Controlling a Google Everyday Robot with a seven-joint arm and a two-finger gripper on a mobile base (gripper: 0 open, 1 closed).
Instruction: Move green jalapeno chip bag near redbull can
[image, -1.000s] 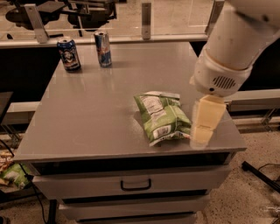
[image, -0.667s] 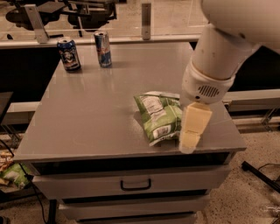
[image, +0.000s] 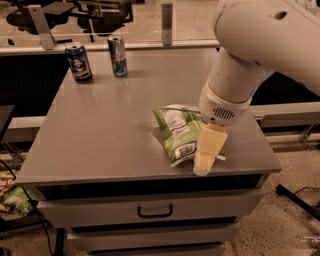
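The green jalapeno chip bag (image: 177, 132) lies flat on the grey table (image: 110, 120), near the front right. The gripper (image: 202, 162) hangs from the big white arm (image: 240, 65) and sits low at the bag's right front edge, partly over it. The redbull can (image: 117, 56) stands upright at the table's far left, well away from the bag and the gripper.
A shorter dark-blue can (image: 78, 62) stands just left of the redbull can. Drawers (image: 155, 210) sit under the tabletop. A small green bag (image: 15, 199) lies at floor level on the left. A glass rail runs behind the table.
The arm has swung left and down. The gripper now reaches over the chip bag's right front edge instead of standing beside it. The bag and cans have not moved.
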